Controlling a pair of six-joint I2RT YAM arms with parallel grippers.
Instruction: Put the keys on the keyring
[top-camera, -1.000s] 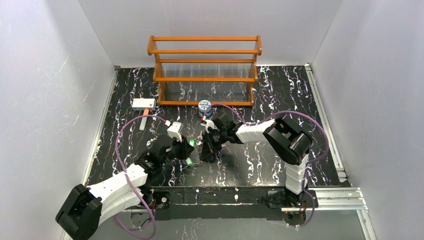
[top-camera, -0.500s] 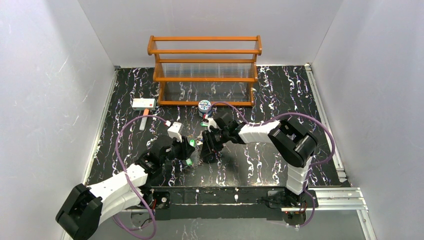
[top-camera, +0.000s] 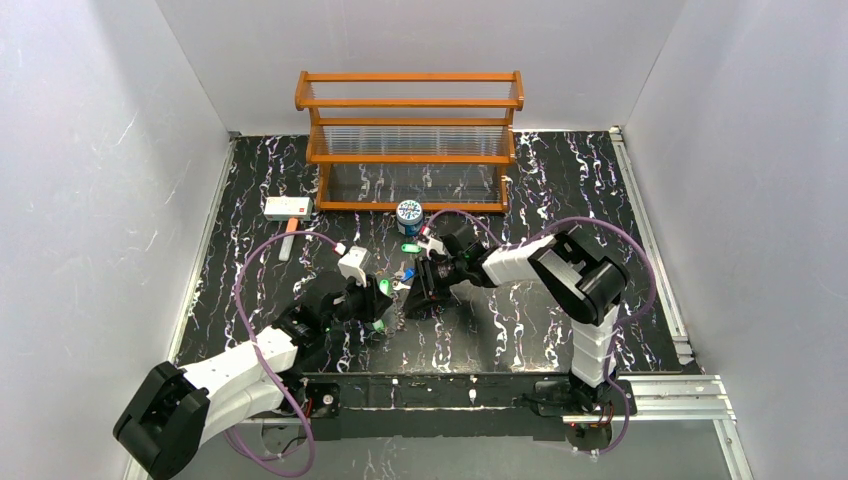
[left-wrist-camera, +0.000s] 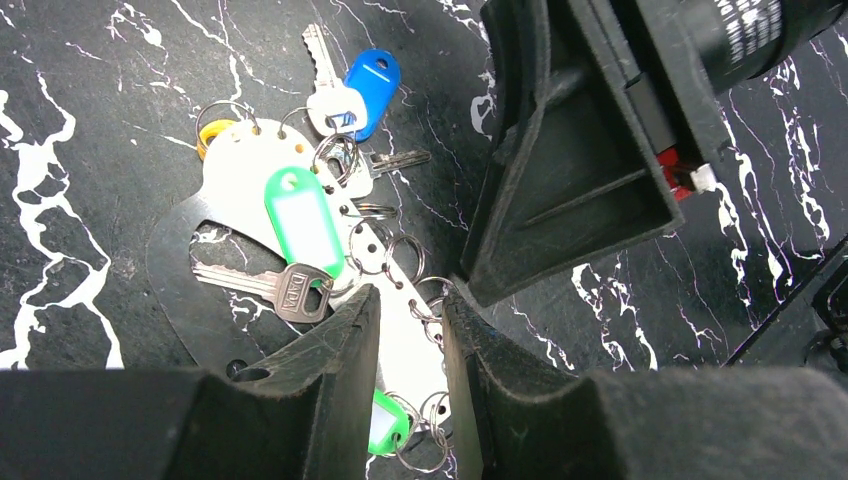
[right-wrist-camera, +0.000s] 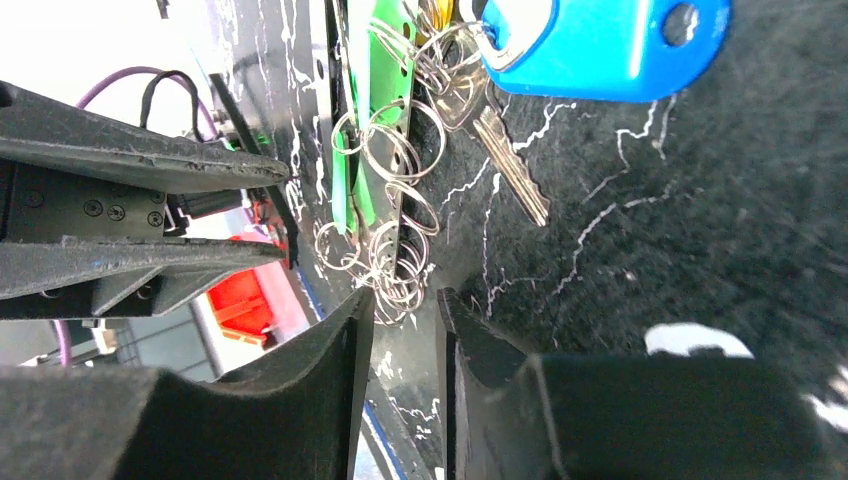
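Observation:
The keyring is a whitish flat plate with small metal rings along its edges, lying on the table. My left gripper is partly open just above its narrow end, not holding it. On it hang keys: a green-tagged one, a blue-tagged one, a silver key and a second green tag. My right gripper stands open, its tips just short of a bunch of rings, with nothing between its fingers. The blue tag lies flat beyond it. In the top view the two grippers meet at mid-table.
A wooden rack stands at the back. A round blue-and-white can sits in front of it, with a green tag close by. A white box with a red mark lies at the back left.
My right gripper's jaws have opened and its wrist has turned a little, uncovering the blue and green tags. The left arm has barely moved.

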